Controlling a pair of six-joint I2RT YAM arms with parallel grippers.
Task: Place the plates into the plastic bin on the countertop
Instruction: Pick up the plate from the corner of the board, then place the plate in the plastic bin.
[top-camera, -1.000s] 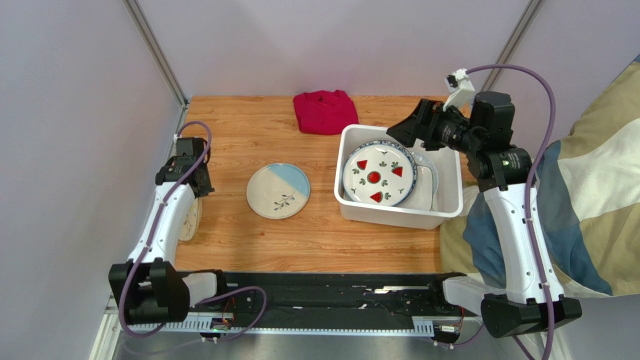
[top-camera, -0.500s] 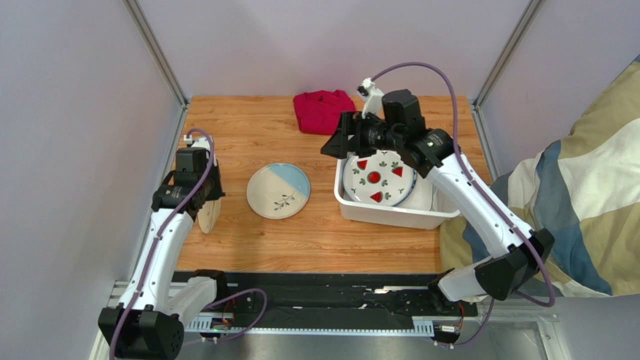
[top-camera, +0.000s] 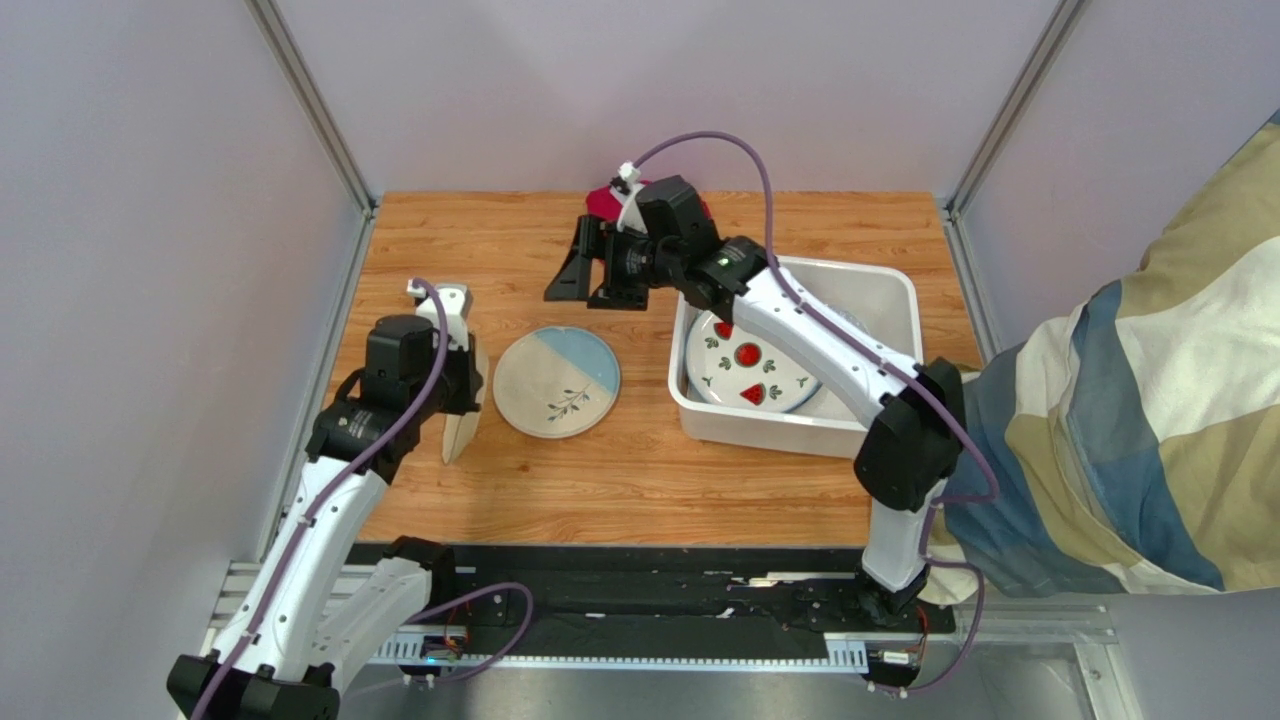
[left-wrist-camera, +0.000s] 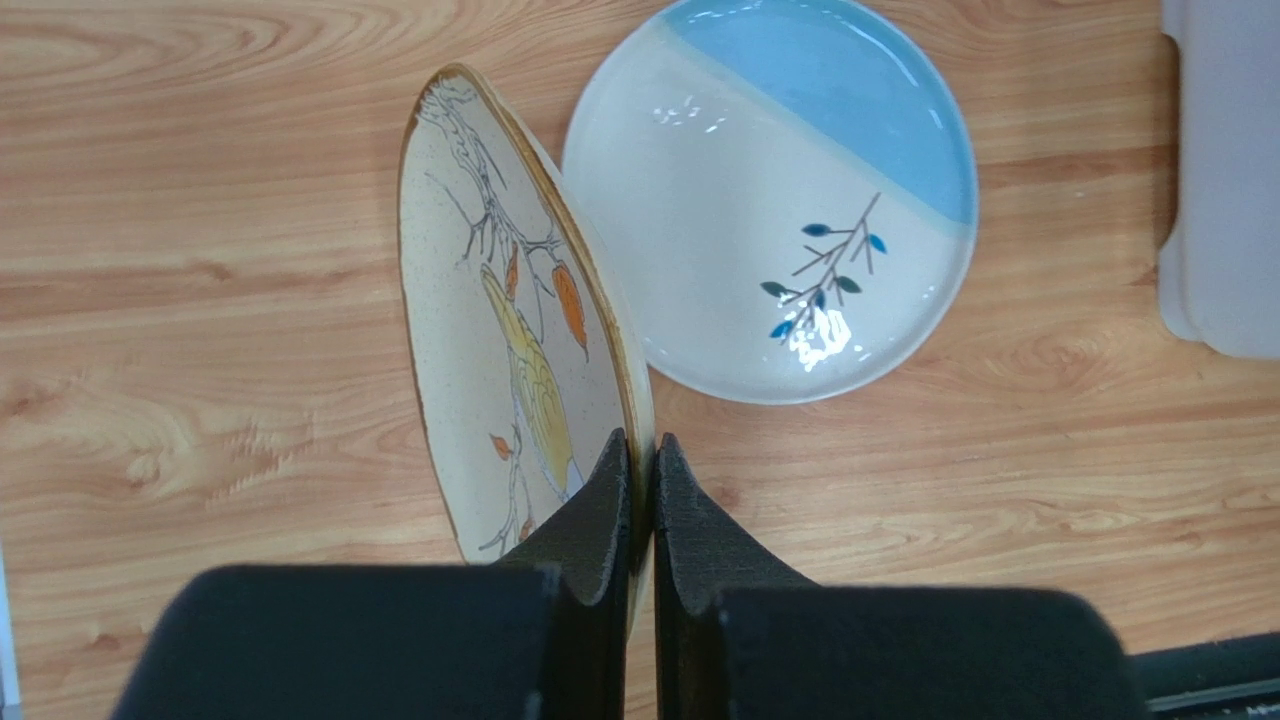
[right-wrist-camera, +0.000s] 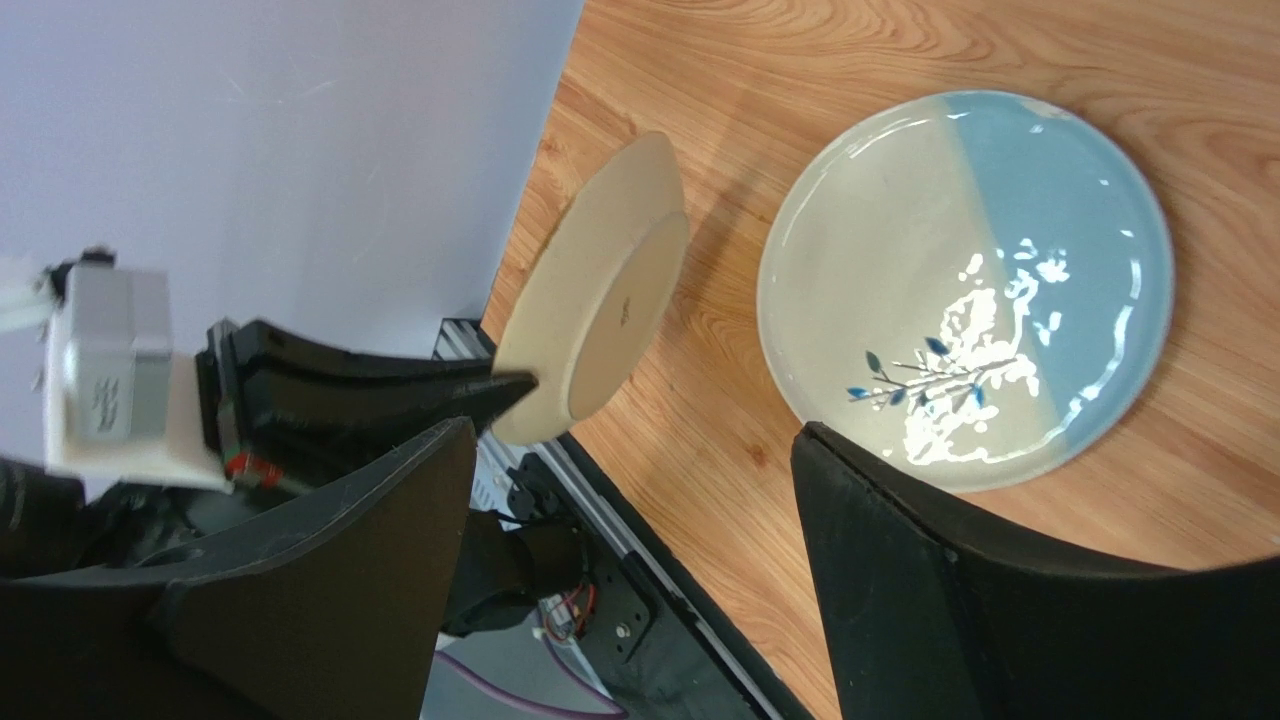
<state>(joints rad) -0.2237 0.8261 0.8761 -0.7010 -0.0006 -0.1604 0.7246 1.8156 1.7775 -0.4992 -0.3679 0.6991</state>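
My left gripper (top-camera: 458, 413) (left-wrist-camera: 642, 450) is shut on the rim of a cream plate with a bird-and-branch print (left-wrist-camera: 511, 315) and holds it on edge above the countertop (top-camera: 601, 480); it also shows in the right wrist view (right-wrist-camera: 601, 300). A cream-and-blue plate with a leaf sprig (top-camera: 558, 381) (left-wrist-camera: 781, 195) (right-wrist-camera: 969, 285) lies flat just right of it. My right gripper (top-camera: 594, 278) is open and empty above the countertop, left of the plastic bin (top-camera: 796, 428). The bin holds a strawberry-print plate (top-camera: 756, 357) over other plates.
A folded red cloth (top-camera: 604, 203) lies at the back, partly hidden by my right arm. The bin's corner shows at the right edge of the left wrist view (left-wrist-camera: 1225, 180). Grey walls close the left and back sides. A black rail (top-camera: 631, 578) runs along the near edge.
My right arm swung left from over the bin to above the countertop near the red cloth. My left gripper lifted the bird plate on edge and carried it right, toward the leaf-sprig plate.
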